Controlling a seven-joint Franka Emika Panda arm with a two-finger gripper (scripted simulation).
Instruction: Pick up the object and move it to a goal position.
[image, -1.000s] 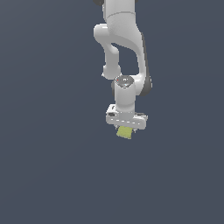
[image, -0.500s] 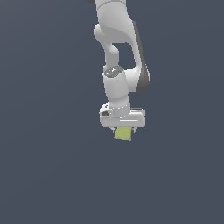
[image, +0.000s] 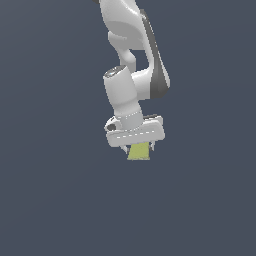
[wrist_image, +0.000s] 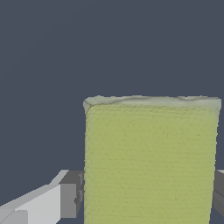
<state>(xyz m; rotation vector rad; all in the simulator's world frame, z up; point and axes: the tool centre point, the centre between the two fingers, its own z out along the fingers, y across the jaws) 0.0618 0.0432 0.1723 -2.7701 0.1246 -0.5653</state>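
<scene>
the white panda arm reaches down from the top of the exterior view, its wrist tilted slightly so the broad white hand slopes a little toward the exterior view's left. under that hand sits the gripper, and the object, a small olive-yellow-green block with flat plain faces, hangs directly beneath it, narrower than the hand above. the block's upper part is tucked up against the underside of the hand, and only its lower portion shows below; a pale fingertip peeks out just beside the block on the exterior view's right, and another peeks out on the other side. in the wrist view the object fills much of the picture, its finely textured yellow-green face upright with a paler, slightly uneven far edge. a grey finger pad on a white finger presses against one side of the block, and another grey pad touches the opposite side at the picture's edge, so the gripper is closed onto the block with the jaws only as far apart as the block is wide. the block is carried in the air between the fingers, with nothing but the plain dark slate-blue background around and below it in both views; no surface beneath it can be made out.
</scene>
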